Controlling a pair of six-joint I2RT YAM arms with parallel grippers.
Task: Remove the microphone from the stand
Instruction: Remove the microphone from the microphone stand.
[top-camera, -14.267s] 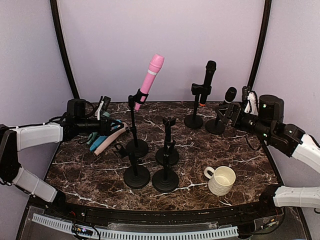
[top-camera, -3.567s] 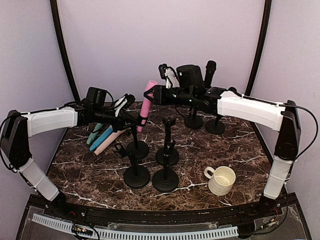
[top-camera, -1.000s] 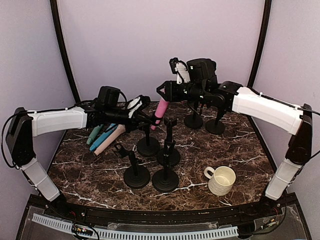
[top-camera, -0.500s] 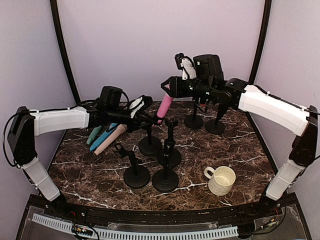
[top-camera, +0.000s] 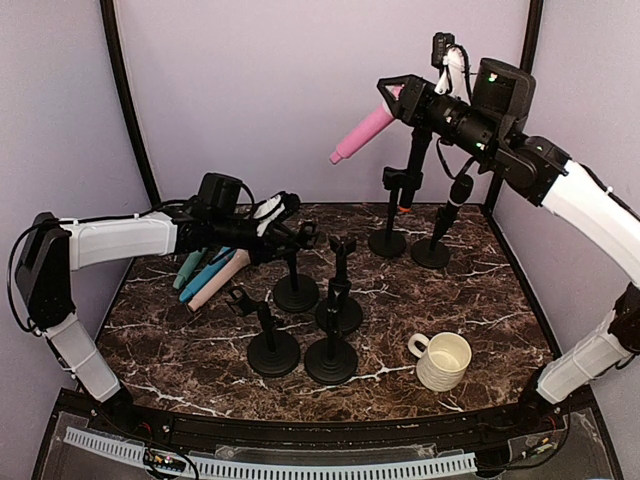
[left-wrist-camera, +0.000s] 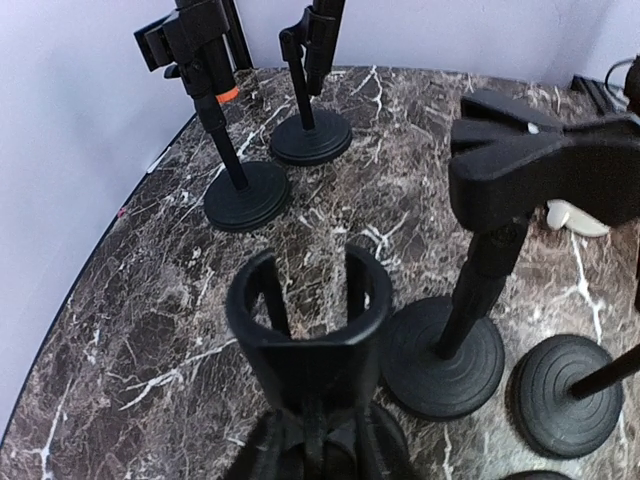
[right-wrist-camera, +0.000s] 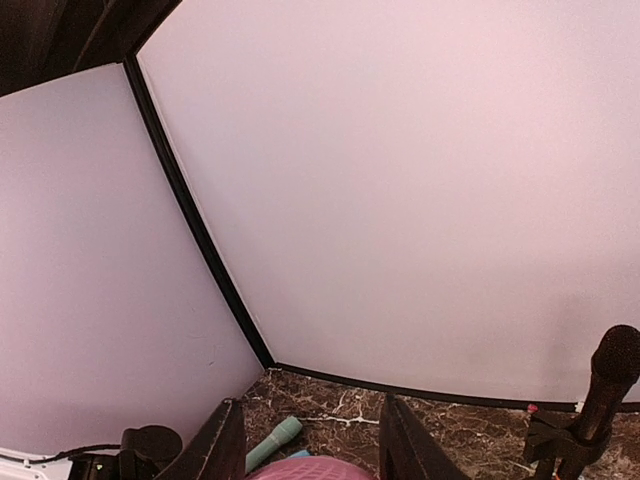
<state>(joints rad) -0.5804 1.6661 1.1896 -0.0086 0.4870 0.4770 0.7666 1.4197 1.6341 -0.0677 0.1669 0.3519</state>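
Pink microphone (top-camera: 361, 131) juts from right claw (top-camera: 392, 97), seemingly gripped, well apart from stand (top-camera: 296, 291).

The right hand (top-camera: 393, 101) is up high. It holds one end of the pink microphone (top-camera: 360, 135), which slants down to the left, far above the desk (top-camera: 480, 300). The left hand (top-camera: 292, 234) is low and squeezes the top of a black stand (top-camera: 297, 288). Two black microphones (top-camera: 413, 160) sit in stands at the back. A white cup (top-camera: 442, 360) stands near the front right. Some coloured microphones (top-camera: 208, 275) lie flat on the left.
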